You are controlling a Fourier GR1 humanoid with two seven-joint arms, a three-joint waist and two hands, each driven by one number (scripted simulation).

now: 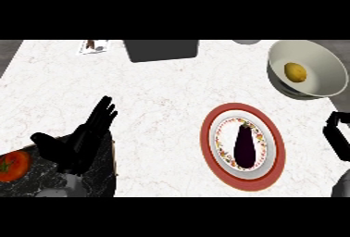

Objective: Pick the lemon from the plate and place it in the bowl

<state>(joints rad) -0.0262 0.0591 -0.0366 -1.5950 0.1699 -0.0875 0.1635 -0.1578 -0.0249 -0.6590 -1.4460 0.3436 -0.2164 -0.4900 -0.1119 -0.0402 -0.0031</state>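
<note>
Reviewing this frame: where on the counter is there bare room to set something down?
The widest bare patch lies mid-counter, between the left robot hand, the grey box and the plate. A smaller strip runs between the plate and the bowl. The right edge is crowded: bowl, plate and right robot hand.

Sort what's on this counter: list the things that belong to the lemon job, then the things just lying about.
Job:
lemon, already in the bowl
bowl
plate
right hand, at the right edge

Lying about:
eggplant on the plate
tomato
dark board under it
grey box
left hand, open, resting
</note>
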